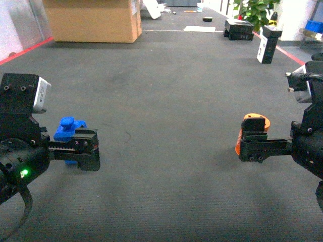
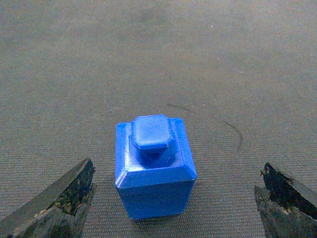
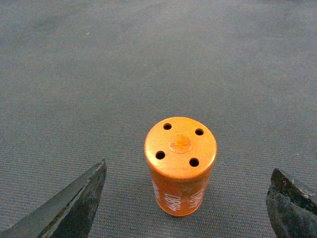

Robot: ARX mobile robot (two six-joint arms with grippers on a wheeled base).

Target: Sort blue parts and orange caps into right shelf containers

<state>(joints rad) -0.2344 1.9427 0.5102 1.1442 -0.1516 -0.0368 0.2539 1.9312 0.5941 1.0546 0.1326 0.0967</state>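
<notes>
From the head view, both arms reach in low over a dark grey carpeted floor (image 1: 166, 101) with a fine, short weave. The left gripper (image 1: 83, 148) sits beside a small blue part (image 1: 67, 128), a blocky plastic piece that stands on the floor right by its black fingers; from here I cannot tell if they touch it. The right gripper (image 1: 252, 146) is level with an orange cap (image 1: 255, 123), of which the top shows above the black finger block and the lower side to the left of it. Farther back there is a big cardboard box (image 1: 93, 19), a red line (image 1: 25, 50) along the floor's left edge, a couple of black cases (image 1: 238, 29), a white-faced sign (image 1: 266, 45) and a leafy green plant (image 1: 255, 11). From the left wrist view, the blue part (image 2: 153, 166) stands upright, its long axis vertical: a squarish body with bevelled shoulders, a short neck and a flat knob on top, with the fine layered ridges of printed plastic. The rough black fingers (image 2: 59, 201) are spread wide at either side, well clear of it. From the right wrist view, the orange cap (image 3: 181, 166) is a smooth cylinder standing on end, its flat top pointing up with four small holes around a centre mark and white lettering down its side. The dark fingers (image 3: 74, 203) there are also spread apart, not touching it.
</notes>
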